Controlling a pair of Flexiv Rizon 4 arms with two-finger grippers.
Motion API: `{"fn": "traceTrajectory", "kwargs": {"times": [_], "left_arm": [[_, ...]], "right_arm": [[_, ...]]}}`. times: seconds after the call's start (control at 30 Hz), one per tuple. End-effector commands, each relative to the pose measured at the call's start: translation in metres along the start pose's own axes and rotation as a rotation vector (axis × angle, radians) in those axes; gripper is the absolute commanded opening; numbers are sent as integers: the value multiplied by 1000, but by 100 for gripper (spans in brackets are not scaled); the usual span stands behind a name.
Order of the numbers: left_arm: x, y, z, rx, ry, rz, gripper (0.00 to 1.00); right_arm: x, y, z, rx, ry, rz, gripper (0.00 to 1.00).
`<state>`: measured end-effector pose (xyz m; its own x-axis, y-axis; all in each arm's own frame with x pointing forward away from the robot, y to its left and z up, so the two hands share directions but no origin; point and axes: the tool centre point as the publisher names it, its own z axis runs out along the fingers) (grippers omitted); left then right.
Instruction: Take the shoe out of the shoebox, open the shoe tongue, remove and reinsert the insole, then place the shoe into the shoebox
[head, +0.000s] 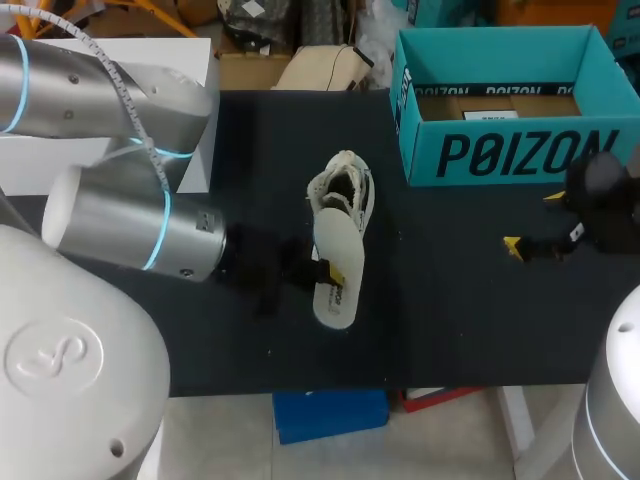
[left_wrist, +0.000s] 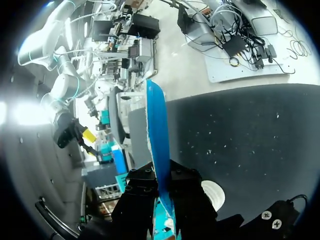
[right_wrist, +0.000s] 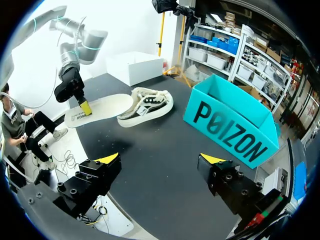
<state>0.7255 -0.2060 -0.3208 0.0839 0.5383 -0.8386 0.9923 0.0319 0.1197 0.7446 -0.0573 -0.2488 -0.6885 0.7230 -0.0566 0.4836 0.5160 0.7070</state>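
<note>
While our left gripper (head: 322, 272) clamps the near end of the insole (head: 336, 250), its long axis runs near-to-far, its far tip at the shoe (head: 345, 188) mid-table. Our right gripper (right_wrist: 160, 159) hangs open, well right, by the shoebox (head: 500, 158).

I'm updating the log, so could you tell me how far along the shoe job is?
Done: the shoe is out of the shoebox, on the table. In hand: the left gripper is shut on the insole, which lies out behind the shoe's heel. Left: reinserting the insole and putting the shoe into the shoebox; the right gripper hangs open.
</note>
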Motion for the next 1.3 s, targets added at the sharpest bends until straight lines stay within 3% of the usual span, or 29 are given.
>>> {"fn": "traceTrajectory", "kwargs": {"times": [0.03, 0.4, 0.73, 1.07, 1.17, 1.3], "left_arm": [[14, 5, 3, 699, 1, -12, 0], [28, 6, 1, 758, 11, -60, 0], [39, 27, 3, 875, 45, -49, 0], [35, 37, 19, 931, 2, -19, 0], [33, 38, 21, 900, -6, 0, 0], [16, 44, 16, 774, 28, 36, 0]], "right_arm": [[1, 0, 0, 0, -2, 1, 100], [1, 0, 0, 0, -2, 1, 100], [1, 0, 0, 0, -2, 1, 100], [1, 0, 0, 0, -2, 1, 100], [1, 0, 0, 0, -2, 1, 100], [1, 0, 0, 0, -2, 1, 100]]}}
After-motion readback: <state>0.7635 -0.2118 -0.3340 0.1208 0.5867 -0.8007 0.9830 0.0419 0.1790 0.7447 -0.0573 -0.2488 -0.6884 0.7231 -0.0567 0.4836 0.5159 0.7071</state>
